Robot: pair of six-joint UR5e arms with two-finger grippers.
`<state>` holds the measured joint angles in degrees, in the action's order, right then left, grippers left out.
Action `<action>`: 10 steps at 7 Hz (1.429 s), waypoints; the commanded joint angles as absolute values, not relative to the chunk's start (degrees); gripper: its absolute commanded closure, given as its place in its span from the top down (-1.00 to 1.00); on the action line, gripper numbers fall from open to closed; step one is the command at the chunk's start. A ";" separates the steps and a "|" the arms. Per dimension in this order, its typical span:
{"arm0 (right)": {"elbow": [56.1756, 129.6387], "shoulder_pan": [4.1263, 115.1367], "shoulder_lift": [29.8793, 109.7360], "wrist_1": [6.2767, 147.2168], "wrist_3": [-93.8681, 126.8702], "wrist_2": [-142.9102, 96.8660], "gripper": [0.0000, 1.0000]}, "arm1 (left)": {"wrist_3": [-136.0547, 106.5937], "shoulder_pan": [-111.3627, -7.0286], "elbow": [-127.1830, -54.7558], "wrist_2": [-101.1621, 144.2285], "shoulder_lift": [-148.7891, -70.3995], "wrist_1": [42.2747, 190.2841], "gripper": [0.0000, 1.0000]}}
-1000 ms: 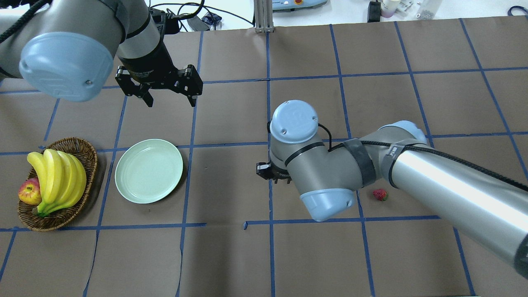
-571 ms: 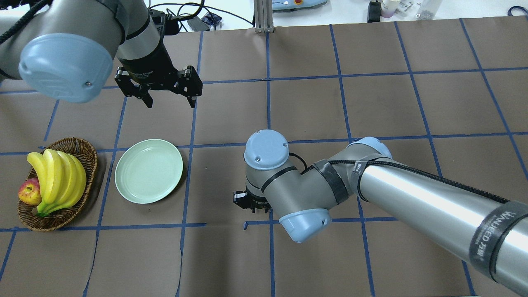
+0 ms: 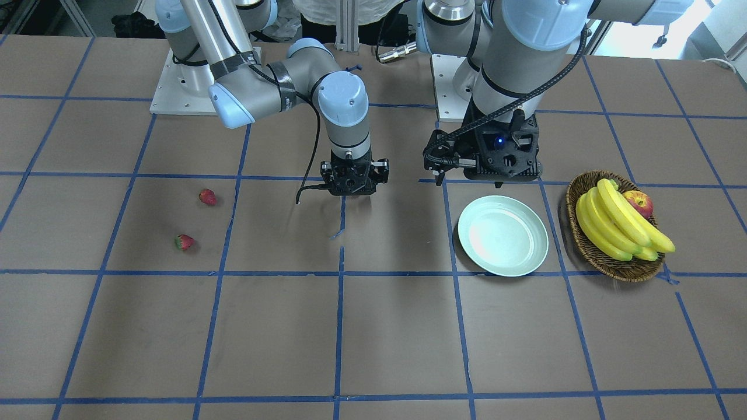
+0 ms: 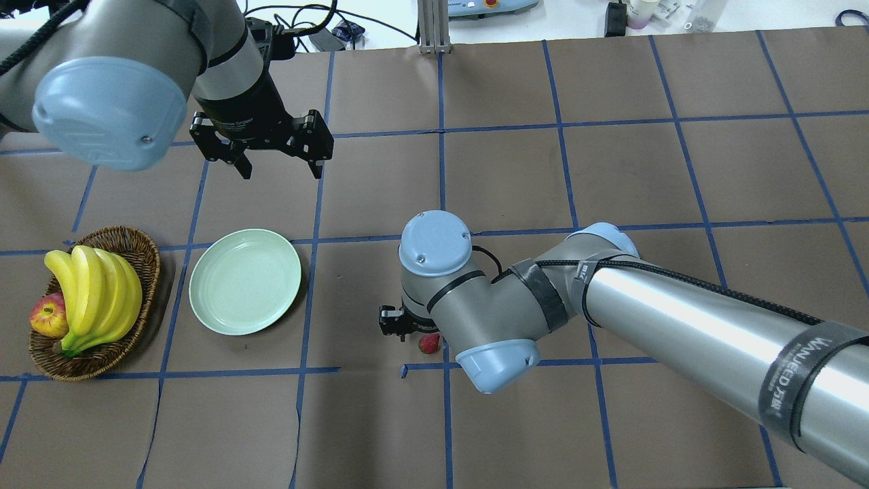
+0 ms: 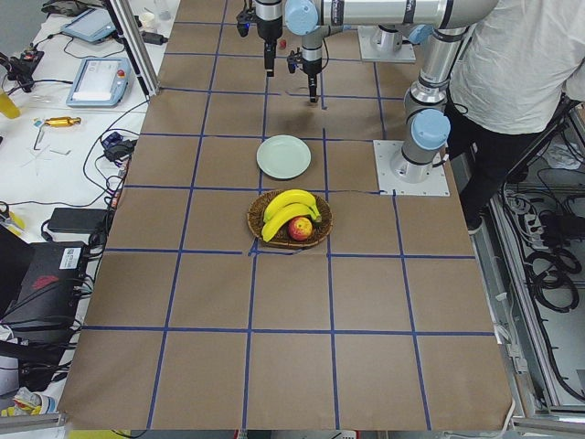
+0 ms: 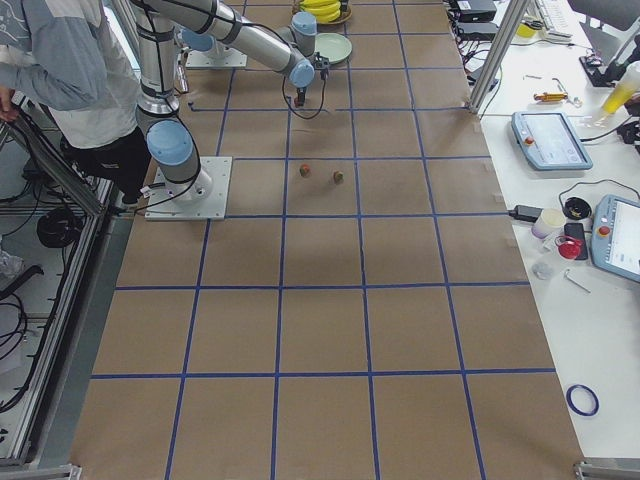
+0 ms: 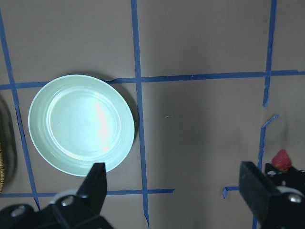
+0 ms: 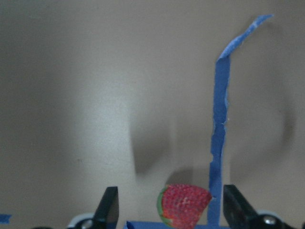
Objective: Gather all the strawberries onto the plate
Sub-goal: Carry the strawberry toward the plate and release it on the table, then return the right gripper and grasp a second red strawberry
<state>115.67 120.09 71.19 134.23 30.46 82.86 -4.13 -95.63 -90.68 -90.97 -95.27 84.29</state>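
At the far left of my overhead feed a wicker basket [image 4: 150,272] sits on the brown worktop [image 4: 516,170], holding a bunch of bananas [image 4: 102,292] and an apple [image 4: 47,317]. Just to its right, not touching it, lies the pale mint plate [image 4: 244,282], with nothing in it.

Beyond the plate, on the side away from the robot, the left pincer [image 4: 279,170] hangs above the worktop with its fingers spread wide and nothing between them. Its wrist camera looks straight down on the plate.

Further right, near the middle of the worktop, the right pincer [image 3: 353,188] points down, close to a short hooked end of blue tape [image 4: 404,370]. Its fingers [image 8: 108,207] are spread, and a strawberry [image 4: 428,343] sits low between them. As far as I can see it touches neither finger, and I cannot tell whether it rests on the worktop.

The two other strawberries [image 3: 207,197] [image 3: 184,242] lie out on the robot's right, near each other and well apart from the plate. The right arm hides them in the overhead feed.
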 commanded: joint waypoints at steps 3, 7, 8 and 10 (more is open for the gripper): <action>117.15 107.19 76.27 130.98 16.38 87.71 1.00 | -4.04 -95.27 -90.70 -90.97 -95.27 84.29 1.00; 127.42 91.80 81.89 130.25 -9.79 97.73 1.00 | -3.87 -95.27 -90.70 -90.97 -95.27 84.29 1.00; 129.27 88.36 83.39 129.82 -16.11 97.73 1.00 | -3.95 -95.27 -90.70 -90.97 -95.36 84.29 1.00; 132.79 86.23 83.41 130.69 -20.37 97.65 0.99 | -4.04 -95.27 -90.70 -90.97 -95.36 84.29 1.00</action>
